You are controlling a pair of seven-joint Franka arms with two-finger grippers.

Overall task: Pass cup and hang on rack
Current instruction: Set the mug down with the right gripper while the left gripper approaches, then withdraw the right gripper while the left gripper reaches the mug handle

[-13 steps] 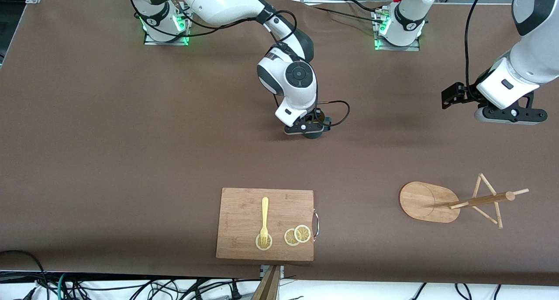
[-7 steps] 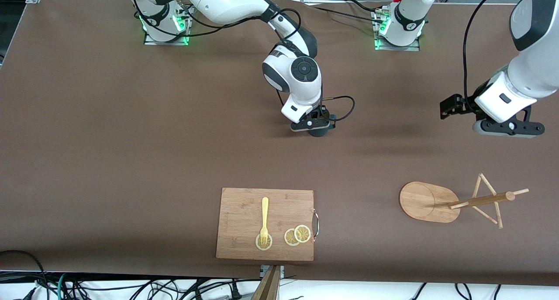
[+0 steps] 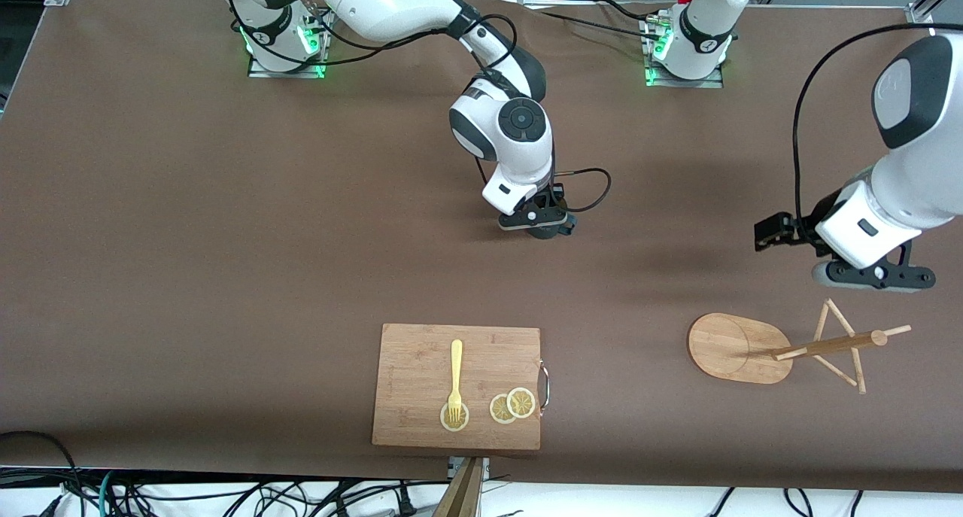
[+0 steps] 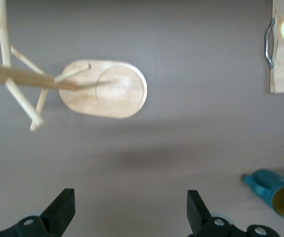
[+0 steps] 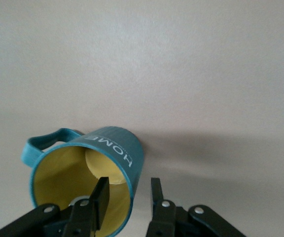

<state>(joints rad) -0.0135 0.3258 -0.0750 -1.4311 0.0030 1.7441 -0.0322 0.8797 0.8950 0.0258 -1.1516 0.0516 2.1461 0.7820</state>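
The teal cup (image 5: 117, 153) with a yellow inside stands at mid-table under my right gripper (image 3: 536, 217). Only its dark edge (image 3: 555, 229) shows in the front view. In the right wrist view my right gripper (image 5: 128, 182) straddles the cup's rim, one finger inside and one outside. There is a gap on each side of the wall. The cup also shows in the left wrist view (image 4: 275, 190). My left gripper (image 3: 873, 276) is open and empty, in the air over the table beside the wooden rack (image 3: 733, 348). The rack's base and pegs show in the left wrist view (image 4: 107, 89), past my left gripper (image 4: 129, 193).
A wooden cutting board (image 3: 421, 351) with a yellow fork (image 3: 455, 378) and lemon slices (image 3: 513, 405) lies near the front edge, nearer the front camera than the cup. Its metal handle (image 4: 268, 42) shows in the left wrist view.
My left arm has come down toward the rack. My right gripper with the cup shifted slightly toward the left arm's end, then held still.
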